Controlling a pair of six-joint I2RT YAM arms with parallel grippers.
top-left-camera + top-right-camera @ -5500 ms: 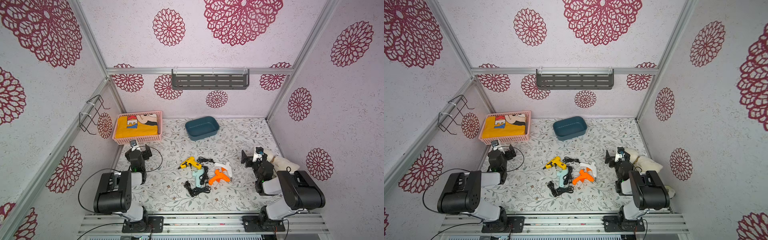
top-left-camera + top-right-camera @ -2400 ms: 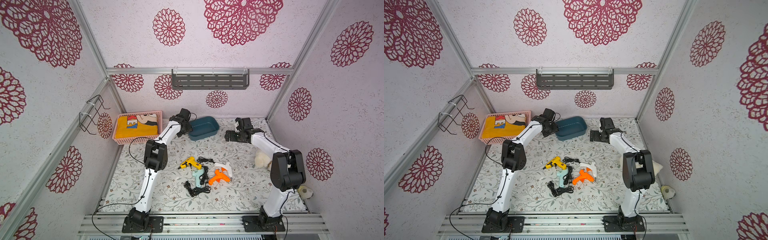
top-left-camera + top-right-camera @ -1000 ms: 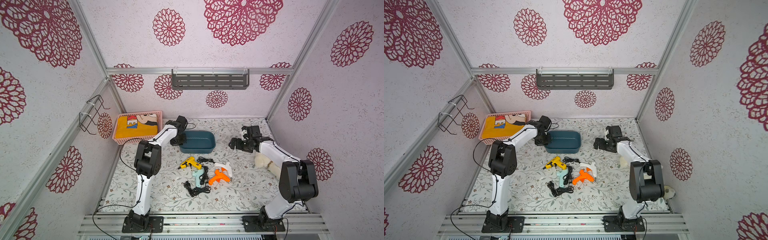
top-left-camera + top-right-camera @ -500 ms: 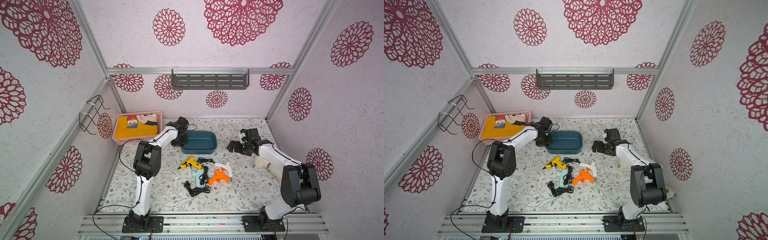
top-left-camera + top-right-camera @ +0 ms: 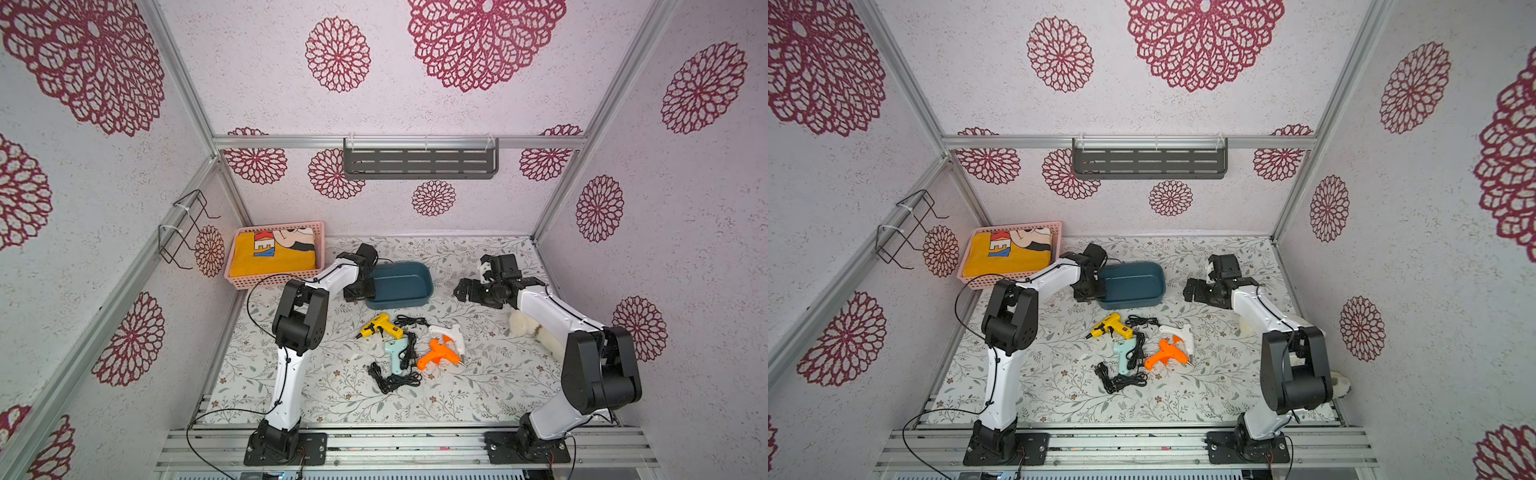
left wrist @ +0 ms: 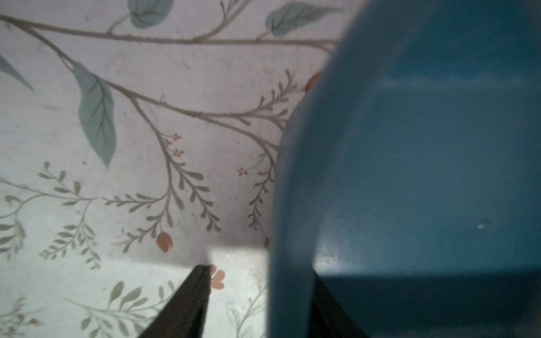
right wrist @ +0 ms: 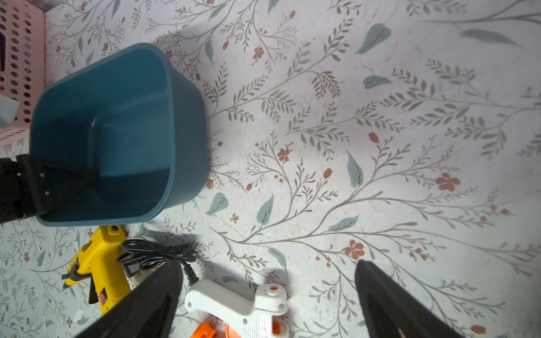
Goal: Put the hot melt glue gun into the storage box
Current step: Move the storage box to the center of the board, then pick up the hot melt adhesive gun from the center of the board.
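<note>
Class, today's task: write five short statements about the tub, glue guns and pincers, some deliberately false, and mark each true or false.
1. The dark teal plastic tub is empty. True.
2. The yellow plastic glue gun lies inside that tub. False: it lies on the flower-patterned table, beside the tub.
3. The right pincer grips a glue gun. False: it is open and empty.
4. The pink lattice basket holds a folded yellow cloth. True.
5. The left pincer straddles the tub's end wall. True.

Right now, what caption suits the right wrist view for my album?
Open right hand over floral table, near teal storage box, yellow glue gun, white glue gun.
</note>
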